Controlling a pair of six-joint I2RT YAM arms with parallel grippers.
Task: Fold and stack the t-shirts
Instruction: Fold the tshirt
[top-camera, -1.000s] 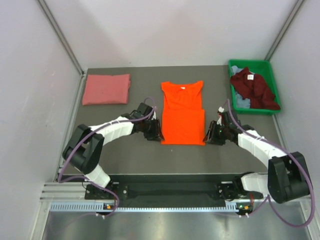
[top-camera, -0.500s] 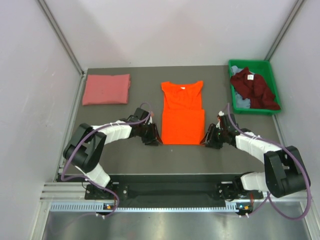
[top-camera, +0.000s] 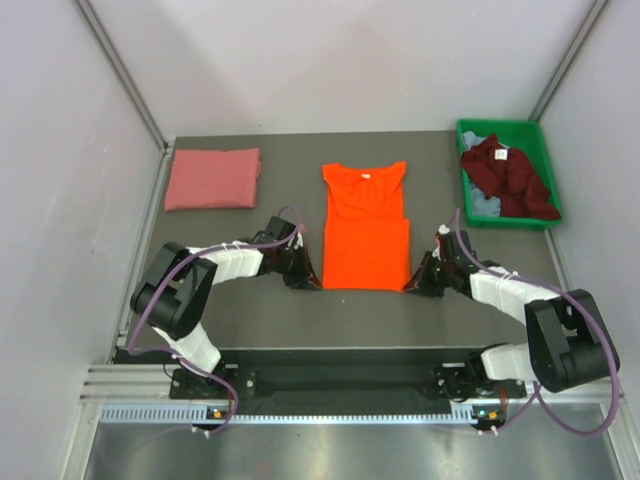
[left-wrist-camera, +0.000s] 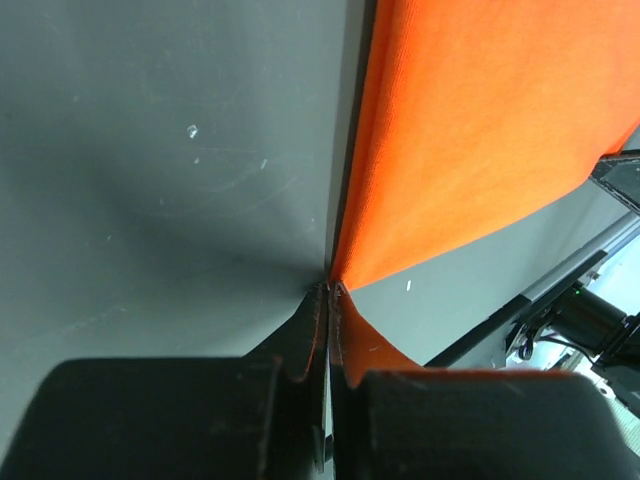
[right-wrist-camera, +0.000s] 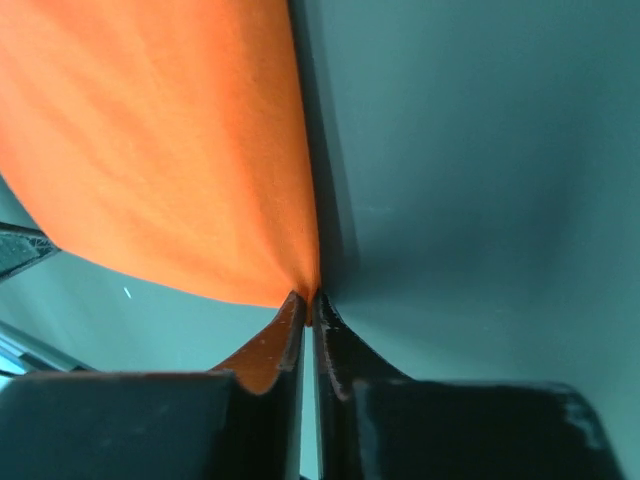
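Top view, left to right. A salmon pink t-shirt (top-camera: 212, 178) lies folded into a flat rectangle at the far left corner of the dark table (top-camera: 250, 320), well apart from everything else. The left arm (top-camera: 225, 262) reaches low across the table towards the centre, its left gripper (top-camera: 312, 281) set at the near left corner of the orange t-shirt (top-camera: 366, 225). That shirt lies flat in the middle of the table with its neck towards the far edge, its sleeves folded in and a folded edge towards the arms. The right gripper (top-camera: 412, 287) sits at the near right corner of the same shirt, carried by the right arm (top-camera: 505, 290), which mirrors the left. At the far right stands a green bin (top-camera: 508, 130) holding a crumpled maroon t-shirt (top-camera: 508, 175) on top of a blue-grey t-shirt (top-camera: 483, 204), of which only a small part shows beneath.

Left wrist view. The two dark fingers (left-wrist-camera: 305, 335) are pressed together with the tip of the orange folded corner pinched between them; the cloth fans out from the pinch to the upper right, and bare table lies to the left.

Right wrist view. The fingers (right-wrist-camera: 345, 355) likewise meet on the opposite folded corner, a sliver of orange caught at the tips; the cloth spreads to the upper left and bare table lies to the right
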